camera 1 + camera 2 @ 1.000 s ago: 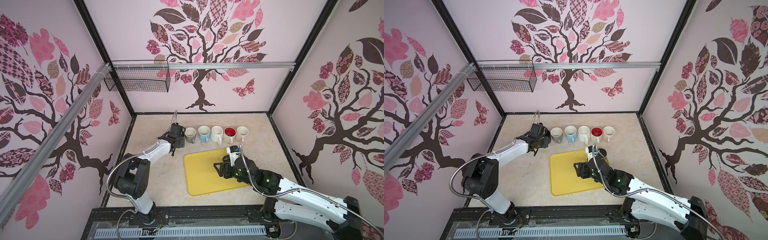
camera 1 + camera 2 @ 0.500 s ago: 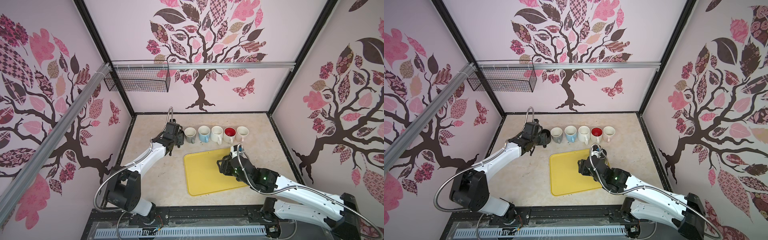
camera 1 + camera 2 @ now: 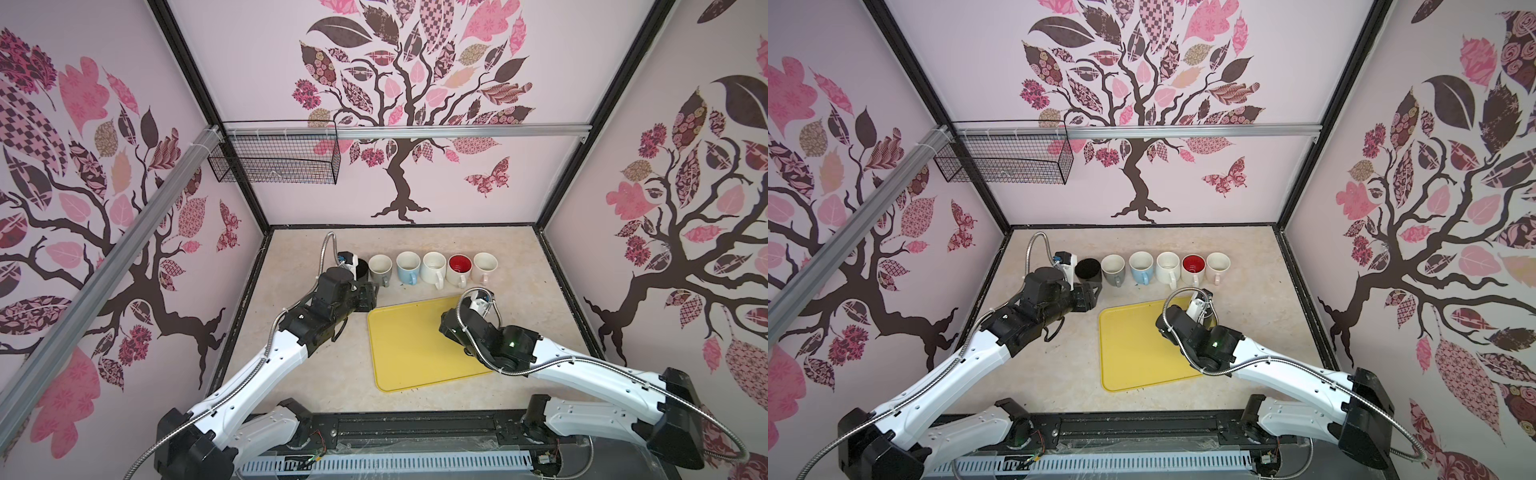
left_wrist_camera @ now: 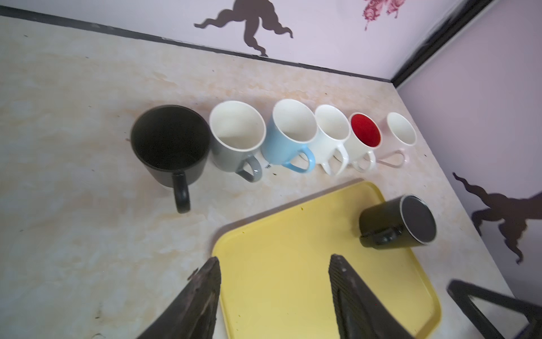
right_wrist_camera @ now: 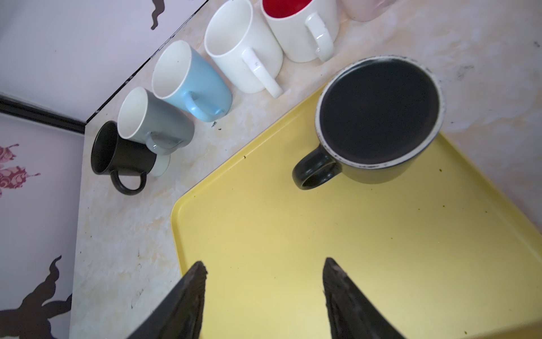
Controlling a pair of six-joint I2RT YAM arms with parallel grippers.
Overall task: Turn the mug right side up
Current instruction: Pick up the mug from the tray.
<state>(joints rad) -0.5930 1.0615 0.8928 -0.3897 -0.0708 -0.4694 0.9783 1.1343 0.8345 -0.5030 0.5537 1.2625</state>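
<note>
The dark mug (image 5: 378, 117) sits base-up on the yellow tray (image 5: 293, 234). The left gripper (image 4: 275, 258), spread, has backed off the upright black mug (image 4: 170, 141); the right gripper (image 5: 264, 264), also spread, faces the remaining flip.

Marble tabletop (image 3: 340, 374), yellow tray (image 3: 411, 349), 6 upright mugs (image 4: 289, 138)

Upside-down dark ceramic mug (image 4: 397, 223): was mostly hidden behind the right arm (image 3: 582, 365) in both top views.
Pale pink ceramic mug (image 5: 363, 10): was cut off by the right wrist view's edge.
</note>
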